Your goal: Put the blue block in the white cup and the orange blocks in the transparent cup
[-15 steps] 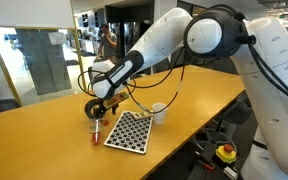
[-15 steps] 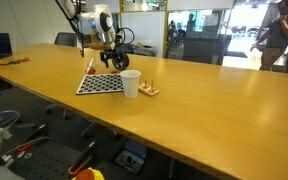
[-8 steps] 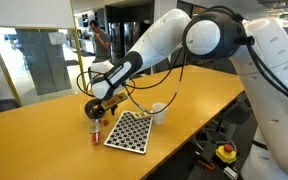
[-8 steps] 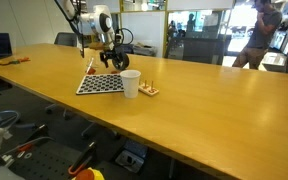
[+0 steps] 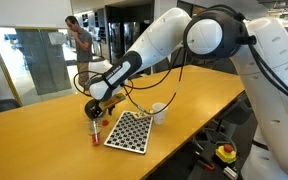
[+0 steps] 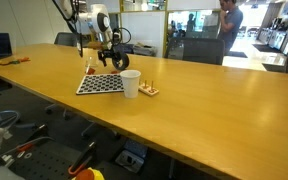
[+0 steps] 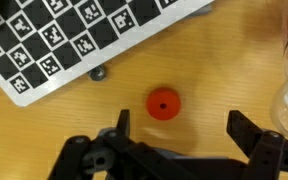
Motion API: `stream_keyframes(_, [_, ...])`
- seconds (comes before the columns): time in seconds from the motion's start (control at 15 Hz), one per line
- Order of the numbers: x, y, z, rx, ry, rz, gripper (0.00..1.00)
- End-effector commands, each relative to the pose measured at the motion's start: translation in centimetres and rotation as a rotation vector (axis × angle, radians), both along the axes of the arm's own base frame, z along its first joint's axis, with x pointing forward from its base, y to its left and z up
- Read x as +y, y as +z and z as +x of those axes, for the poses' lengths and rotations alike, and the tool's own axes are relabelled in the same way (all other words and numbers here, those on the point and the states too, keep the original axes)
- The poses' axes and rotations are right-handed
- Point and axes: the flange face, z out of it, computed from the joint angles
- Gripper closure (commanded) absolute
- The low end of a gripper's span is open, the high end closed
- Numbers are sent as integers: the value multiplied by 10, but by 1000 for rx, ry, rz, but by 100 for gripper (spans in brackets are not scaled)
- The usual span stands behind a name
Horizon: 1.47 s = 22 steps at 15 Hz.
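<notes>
Wooden bench (image 7: 224,50) lay under my hand (image 7: 179,135), which was spread wide, with one orange block (image 7: 164,103) right below, between its fingers (image 7: 120,122).

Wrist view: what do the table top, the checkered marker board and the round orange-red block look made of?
Table top: wood or wood-look laminate with a smooth satin finish, even yellow-brown tone.
Checkered marker board: seemingly rigid flat sheet with matte black-and-white print and a pale grey edge; core unclear.
Round orange-red block: probably painted wood or plastic, uniform matte colour, dark centre hole.
</notes>
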Motion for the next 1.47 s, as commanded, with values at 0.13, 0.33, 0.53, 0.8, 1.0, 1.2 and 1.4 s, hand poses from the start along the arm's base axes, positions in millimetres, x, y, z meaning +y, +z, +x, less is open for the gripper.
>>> stream_keyframes(0.13, [18,23,-14,-49,24,12,0])
stream_keyframes(0.33, [20,27,-17,-52,26,18,0])
stream_keyframes(0.53, [16,27,-16,-50,9,14,0])
stream_keyframes(0.8, [6,19,-9,-37,-28,17,0])
stream_keyframes(1.0, [-4,10,-3,-31,-44,7,0])
stream_keyframes(1.2, [-13,-1,2,-15,-50,9,0])
stream_keyframes(1.4, [-18,-12,6,2,-54,11,0])
